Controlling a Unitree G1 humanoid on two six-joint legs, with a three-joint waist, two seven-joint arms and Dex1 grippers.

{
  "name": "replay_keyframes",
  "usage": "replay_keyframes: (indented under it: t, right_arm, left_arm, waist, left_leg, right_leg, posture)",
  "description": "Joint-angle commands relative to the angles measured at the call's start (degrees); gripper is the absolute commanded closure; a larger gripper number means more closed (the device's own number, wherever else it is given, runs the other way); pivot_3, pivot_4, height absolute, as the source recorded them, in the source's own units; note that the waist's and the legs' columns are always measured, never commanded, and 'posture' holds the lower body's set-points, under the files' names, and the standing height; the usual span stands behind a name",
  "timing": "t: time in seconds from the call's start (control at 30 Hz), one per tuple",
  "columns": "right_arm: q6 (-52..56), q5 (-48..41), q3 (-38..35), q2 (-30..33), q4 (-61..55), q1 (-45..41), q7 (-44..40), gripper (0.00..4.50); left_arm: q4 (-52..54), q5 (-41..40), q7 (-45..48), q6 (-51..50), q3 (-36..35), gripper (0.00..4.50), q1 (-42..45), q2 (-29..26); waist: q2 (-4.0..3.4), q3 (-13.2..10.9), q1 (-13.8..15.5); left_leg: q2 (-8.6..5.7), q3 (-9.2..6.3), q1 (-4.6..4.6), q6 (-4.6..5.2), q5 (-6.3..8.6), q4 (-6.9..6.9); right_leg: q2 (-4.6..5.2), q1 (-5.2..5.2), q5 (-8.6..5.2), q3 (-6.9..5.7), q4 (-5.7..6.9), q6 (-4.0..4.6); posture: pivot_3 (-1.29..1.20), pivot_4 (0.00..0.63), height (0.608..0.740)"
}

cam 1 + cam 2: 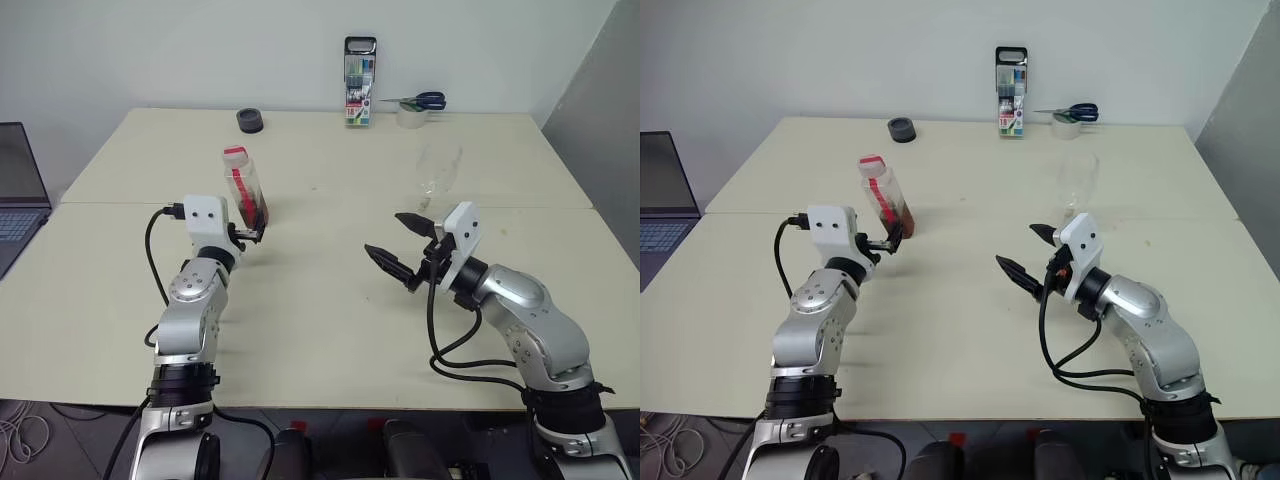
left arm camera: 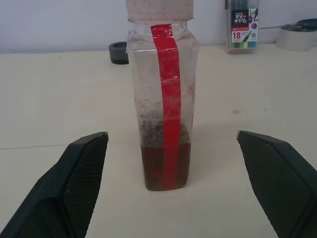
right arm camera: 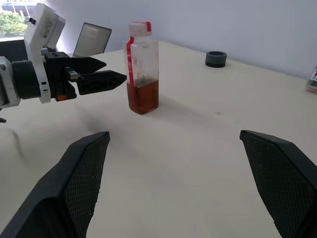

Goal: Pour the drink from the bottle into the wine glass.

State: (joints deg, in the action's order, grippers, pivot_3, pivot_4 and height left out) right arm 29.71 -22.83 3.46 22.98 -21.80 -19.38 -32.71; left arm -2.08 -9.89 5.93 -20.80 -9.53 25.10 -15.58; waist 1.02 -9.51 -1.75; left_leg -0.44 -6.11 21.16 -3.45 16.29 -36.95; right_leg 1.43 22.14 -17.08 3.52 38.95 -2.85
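The bottle [image 2: 162,94] stands upright just ahead of the left gripper [image 1: 254,232], whose jaws are spread wide and hold nothing. It looks light with little drink [image 2: 165,168] in it, thin-walled and probably slick, so mid-body suits best. The right gripper [image 1: 398,247] also gapes empty, wine glass [image 1: 437,172] beyond it; bare table [image 1: 330,320] lies between them.

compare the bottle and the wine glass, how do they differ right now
The bottle has a red cap, a red strip and reddish-brown drink in its bottom part; the wine glass is colourless and looks empty. The bottle stands directly ahead of the open left tool, lined up between its fingers in the left wrist view; the glass stands beyond the open right tool, which points leftward instead. Both are clear, upright and ungripped.
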Motion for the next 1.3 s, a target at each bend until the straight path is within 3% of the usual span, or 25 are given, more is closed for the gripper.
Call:
replay_keyframes:
  t: [0.03,1.3]
  right_arm:
    - [0.18,-0.74,-0.84,0.29,-1.11,-1.49,-0.35,0.0]
    - [0.78,-1.15,1.79,-1.73,0.34,-6.25,-1.6,0.0]
  left_arm:
    - [-0.48,0.33,0.01,1.19,-0.81,0.04,2.13,-0.55]
    - [-32.68,4.76,-0.94,13.03,-0.4,0.04,24.89,-2.26]
  waist:
    - [0.0,0.0,-0.03]
    - [0.02,-0.01,-0.05]
  left_leg:
    - [0.0,0.0,0.01,0.0,0.0,0.0]
    - [-0.06,-0.26,0.5,-0.22,-0.12,-0.08]
  right_leg:
    - [0.0,0.01,0.0,0.01,0.0,0.0]
    - [0.09,0.3,0.0,-0.4,-0.03,0.0]
  posture:
    - [0.0,0.15,0.74]
    - [0.0,0.15,0.74]
